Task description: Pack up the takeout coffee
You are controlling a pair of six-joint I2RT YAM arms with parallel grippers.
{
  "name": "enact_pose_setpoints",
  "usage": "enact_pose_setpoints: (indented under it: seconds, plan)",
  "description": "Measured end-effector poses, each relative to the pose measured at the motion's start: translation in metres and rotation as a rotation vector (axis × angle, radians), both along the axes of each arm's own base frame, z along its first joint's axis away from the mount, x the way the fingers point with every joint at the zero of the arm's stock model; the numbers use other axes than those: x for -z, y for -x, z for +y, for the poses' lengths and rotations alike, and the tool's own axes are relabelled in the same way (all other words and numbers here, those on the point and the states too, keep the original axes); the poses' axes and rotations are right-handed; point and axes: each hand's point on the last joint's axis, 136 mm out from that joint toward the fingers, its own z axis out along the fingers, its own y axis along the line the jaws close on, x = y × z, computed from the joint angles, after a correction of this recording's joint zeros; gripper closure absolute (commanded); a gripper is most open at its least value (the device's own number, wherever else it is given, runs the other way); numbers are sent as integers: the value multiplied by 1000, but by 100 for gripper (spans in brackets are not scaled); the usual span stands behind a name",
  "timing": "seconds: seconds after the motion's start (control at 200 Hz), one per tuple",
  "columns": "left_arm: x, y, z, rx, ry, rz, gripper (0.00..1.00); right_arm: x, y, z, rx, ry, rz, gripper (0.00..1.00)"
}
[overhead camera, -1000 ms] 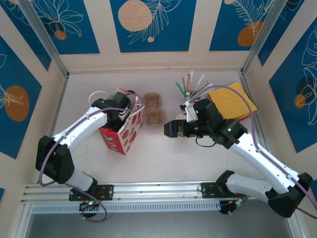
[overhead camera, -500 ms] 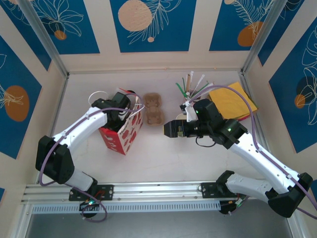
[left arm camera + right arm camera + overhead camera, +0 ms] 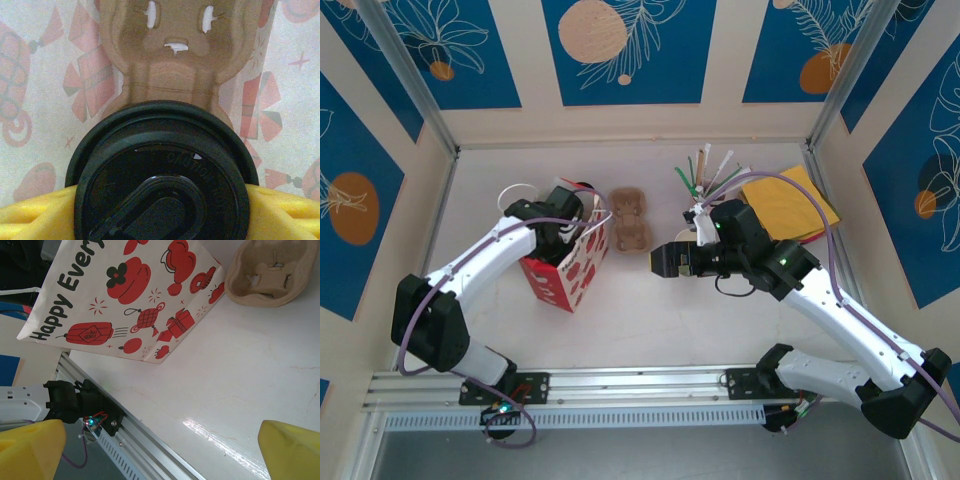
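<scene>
The white tabletop [image 3: 650, 320] bore a red-printed gift bag [image 3: 560, 275]. Inside the bag, the left gripper [image 3: 160, 212] pinched the takeout coffee [image 3: 162, 150], with a cardboard carrier [image 3: 175, 60] beyond it. Beside the bag, the right gripper [image 3: 665, 262] gaped wide, empty.

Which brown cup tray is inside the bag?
The tray by the lidded takeout coffee, bag paper around it. The other tray lies on the table beside the bag.
</scene>
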Motion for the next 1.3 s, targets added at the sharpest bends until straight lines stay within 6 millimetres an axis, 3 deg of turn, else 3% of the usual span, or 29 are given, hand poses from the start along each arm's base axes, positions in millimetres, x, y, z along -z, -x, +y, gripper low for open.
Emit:
enact_pose_setpoints:
  seconds: [1.3]
  plan:
    - [0,0,0,-1,2,-9,22,-3,0,-5,16,1,-14,1]
